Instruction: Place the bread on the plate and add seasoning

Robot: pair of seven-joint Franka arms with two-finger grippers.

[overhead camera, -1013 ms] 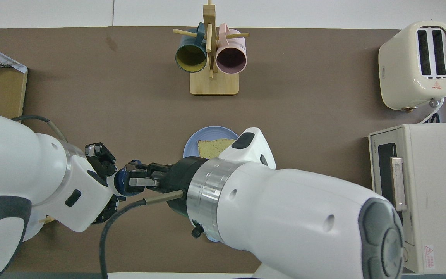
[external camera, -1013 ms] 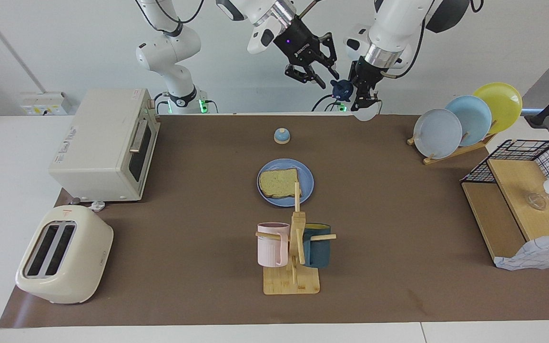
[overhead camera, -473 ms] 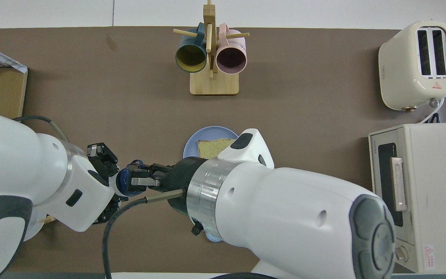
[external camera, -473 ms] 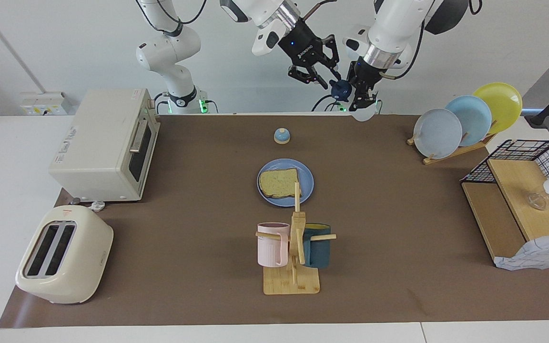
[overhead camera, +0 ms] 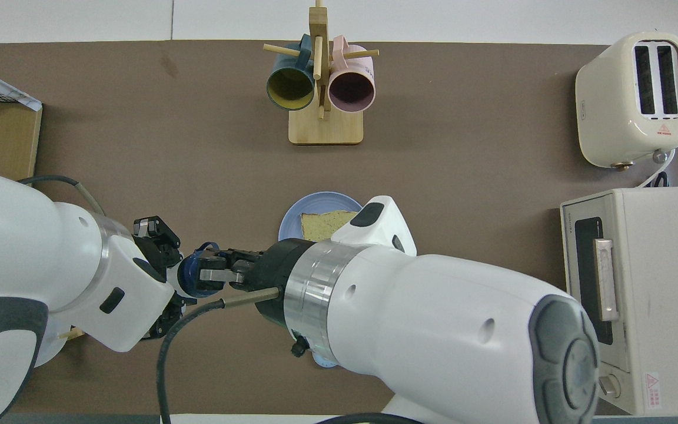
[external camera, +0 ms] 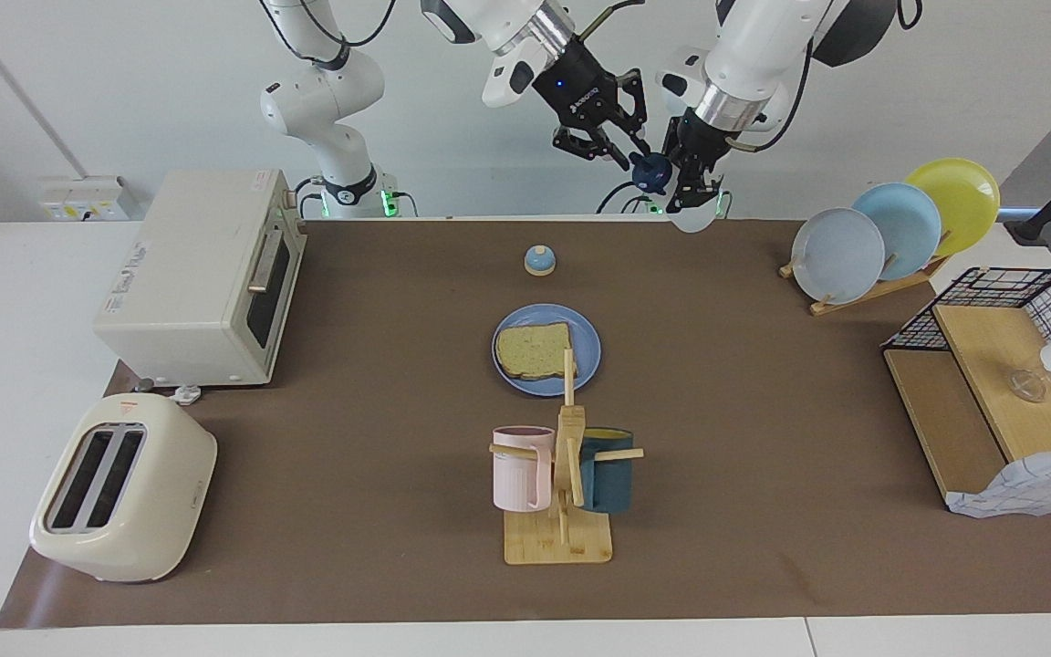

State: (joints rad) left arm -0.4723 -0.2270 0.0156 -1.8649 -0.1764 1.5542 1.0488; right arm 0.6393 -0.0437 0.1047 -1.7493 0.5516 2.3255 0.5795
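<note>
1. At upper centre of the facing view, the left gripper [external camera: 695, 187] pinches the seasoning [external camera: 696, 212] bottle, held tilted in the air; the right gripper [external camera: 628, 153] has its fingers at the cap [external camera: 650, 170] (whether they have closed on it I cannot tell).
2. At frame centre, the bread [external camera: 535, 349] lies on the plate [external camera: 585, 358]; that step looks done.
3. Next move likely calls for uncapping, then carrying the bottle over the bread.
4. The bell [external camera: 539, 260], above the plate in the frame, and the mug stand [external camera: 560, 511], below it, sit near the route.
</note>
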